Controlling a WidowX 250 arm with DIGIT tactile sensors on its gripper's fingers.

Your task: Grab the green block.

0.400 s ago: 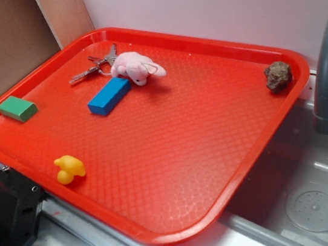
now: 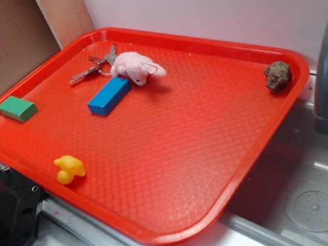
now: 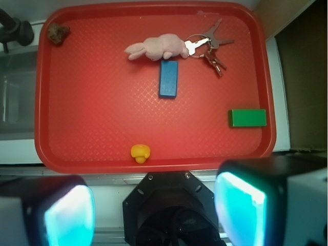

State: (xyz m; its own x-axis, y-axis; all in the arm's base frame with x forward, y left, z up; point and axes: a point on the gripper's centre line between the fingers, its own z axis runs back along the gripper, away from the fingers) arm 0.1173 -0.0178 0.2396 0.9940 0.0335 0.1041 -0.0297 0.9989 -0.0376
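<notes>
Toward 3 o'clock on the red tray (image 3: 92, 128), seen from the wrist camera, the green block (image 3: 247, 117) lies flat: a small, plain-faced rectangular solid near the rim. At its 10 o'clock rests the longer blue block (image 3: 168, 78), smooth and rectangular, with a pink plush toy (image 3: 156, 47) and metal keys (image 3: 211, 47) beyond. The tray's surface is diamond-textured plastic. The gripper (image 3: 154, 210) hangs at 6 o'clock of the tray, its jaws spread wide and empty, well apart from the green block.

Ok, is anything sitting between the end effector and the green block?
Nothing visible. The end effector is high above the tray's near edge, fingers apart, and the green block lies alone near the tray's side rim, apart from the blue block and keys.
</notes>
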